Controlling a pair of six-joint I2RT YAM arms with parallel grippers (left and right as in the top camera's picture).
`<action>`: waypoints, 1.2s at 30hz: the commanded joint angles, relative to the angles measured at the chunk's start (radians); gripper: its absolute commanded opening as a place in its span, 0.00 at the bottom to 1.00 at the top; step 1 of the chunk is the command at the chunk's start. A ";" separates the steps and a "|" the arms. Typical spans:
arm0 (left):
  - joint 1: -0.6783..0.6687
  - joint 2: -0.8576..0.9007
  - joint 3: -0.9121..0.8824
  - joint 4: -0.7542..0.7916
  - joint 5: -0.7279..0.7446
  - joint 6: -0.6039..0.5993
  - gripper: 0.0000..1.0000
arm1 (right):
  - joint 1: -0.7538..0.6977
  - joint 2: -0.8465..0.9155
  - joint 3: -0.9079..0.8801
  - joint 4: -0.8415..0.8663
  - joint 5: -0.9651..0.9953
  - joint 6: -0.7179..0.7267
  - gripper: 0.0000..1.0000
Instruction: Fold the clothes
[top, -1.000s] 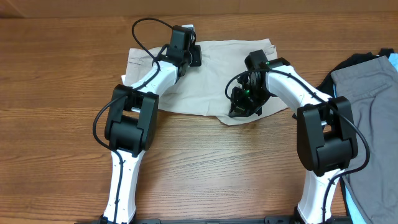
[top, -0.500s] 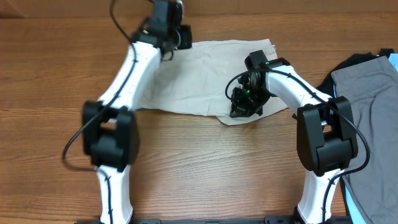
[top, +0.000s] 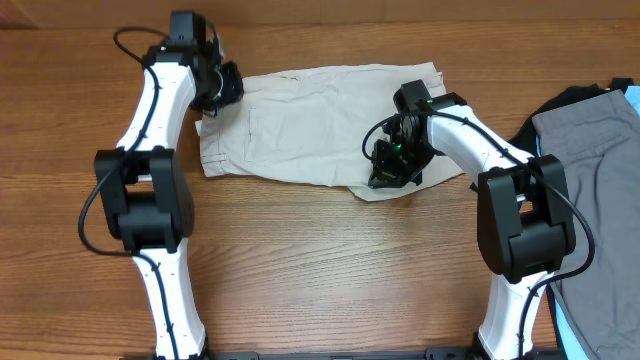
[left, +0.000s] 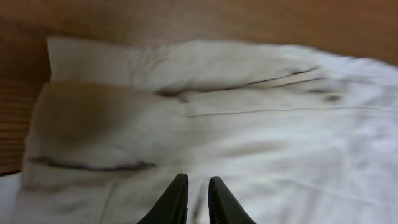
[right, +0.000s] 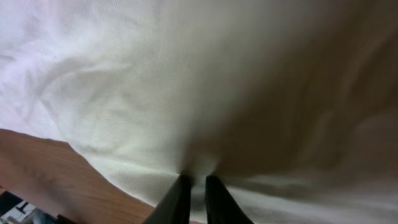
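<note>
The light beige shorts (top: 310, 120) lie spread across the far middle of the wooden table, with the waistband end at the left. My left gripper (top: 222, 90) is at their upper left corner. In the left wrist view its jaws (left: 198, 186) are closed to a thin gap, with nothing between them. My right gripper (top: 385, 175) is at the lower right hem. In the right wrist view its jaws (right: 196, 183) are slightly open at puckered cloth of the shorts (right: 186, 81) just above the table.
A grey garment (top: 590, 170) lies on a black garment (top: 560, 105) at the right edge of the table. A light blue item (top: 632, 95) shows at the far right. Bare wood table (top: 330, 270) is in front of the shorts.
My left arm swung from the middle of the shorts up and then left to their upper left corner. The left part of the shorts now lies flatter and wider. The right arm has not moved.
</note>
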 joint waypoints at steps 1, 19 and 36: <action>0.035 0.085 -0.011 0.021 0.046 0.005 0.13 | 0.000 0.002 -0.004 0.002 0.006 0.005 0.14; 0.102 -0.100 0.087 -0.218 0.151 0.085 0.92 | 0.000 0.002 -0.004 0.006 0.006 0.005 0.24; 0.127 0.056 0.049 -0.291 0.024 0.167 0.93 | 0.000 0.002 -0.004 0.007 0.006 0.005 0.27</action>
